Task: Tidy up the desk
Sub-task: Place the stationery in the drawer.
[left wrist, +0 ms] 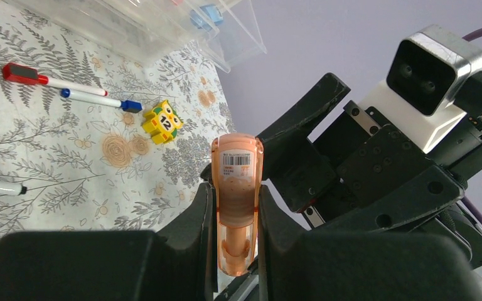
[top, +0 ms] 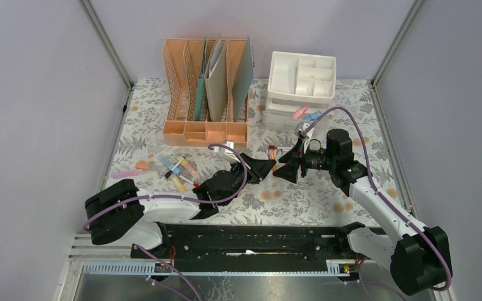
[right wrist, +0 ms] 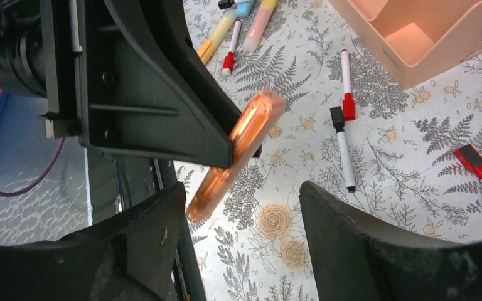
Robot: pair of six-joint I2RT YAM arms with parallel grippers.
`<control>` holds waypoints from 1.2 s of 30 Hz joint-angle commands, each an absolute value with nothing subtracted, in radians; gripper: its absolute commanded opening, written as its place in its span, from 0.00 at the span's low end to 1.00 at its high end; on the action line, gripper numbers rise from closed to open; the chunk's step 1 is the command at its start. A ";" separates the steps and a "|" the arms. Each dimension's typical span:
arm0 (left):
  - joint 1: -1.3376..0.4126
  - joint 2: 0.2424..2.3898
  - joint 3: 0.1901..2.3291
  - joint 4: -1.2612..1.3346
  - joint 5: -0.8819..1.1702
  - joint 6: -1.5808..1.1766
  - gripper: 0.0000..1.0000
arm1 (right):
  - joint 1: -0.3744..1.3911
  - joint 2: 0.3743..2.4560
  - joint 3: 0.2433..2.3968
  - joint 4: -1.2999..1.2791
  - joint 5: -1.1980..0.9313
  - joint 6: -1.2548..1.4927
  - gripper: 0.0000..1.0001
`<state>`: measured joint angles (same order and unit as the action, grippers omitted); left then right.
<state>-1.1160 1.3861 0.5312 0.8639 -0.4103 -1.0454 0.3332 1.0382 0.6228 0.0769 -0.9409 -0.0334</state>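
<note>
while the left tool (top: 262, 169) pinches the slim orange item (left wrist: 237, 188) up above the flowered surface (top: 307, 200) and the right tool (right wrist: 241, 200) stands wide open (facing it, close), a mistimed release could drop it among the loose pens (right wrist: 344, 147) below.

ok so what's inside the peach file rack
The file rack holds a teal folder and grey folders upright in its middle and right slots; the left slots look empty. The slot floors behind the folders are hidden.
</note>
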 commanded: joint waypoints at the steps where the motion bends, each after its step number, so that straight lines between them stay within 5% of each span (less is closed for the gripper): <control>1: -1.136 1.421 0.592 0.975 -0.455 -1.061 0.00 | 0.342 1.039 0.617 0.149 -0.915 -0.006 0.73; 10: -1.159 1.458 0.614 1.007 -0.470 -1.046 0.00 | 0.344 1.072 0.628 0.150 -0.899 0.033 0.50; 14: -1.161 1.455 0.612 1.008 -0.464 -1.036 0.01 | 0.344 1.068 0.640 0.134 -0.886 0.026 0.18; 17: -1.161 1.444 0.604 1.005 -0.451 -1.026 0.17 | 0.345 1.068 0.653 0.115 -0.879 0.015 0.00; 29: -1.160 1.258 0.499 0.922 -0.406 -0.891 0.87 | 0.343 1.037 0.683 0.014 -0.900 -0.105 0.00; 32: -1.157 1.147 0.469 0.820 -0.395 -0.824 0.98 | 0.341 1.022 0.734 -0.127 -0.893 -0.220 0.00; 36: -1.139 0.980 0.437 0.634 -0.362 -0.700 0.99 | 0.331 0.999 0.830 -0.286 -0.833 -0.379 0.00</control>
<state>-1.1534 1.1149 0.4633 0.7837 -0.4068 -0.8494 0.3378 1.0454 0.7086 -0.1291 -0.8761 -0.1902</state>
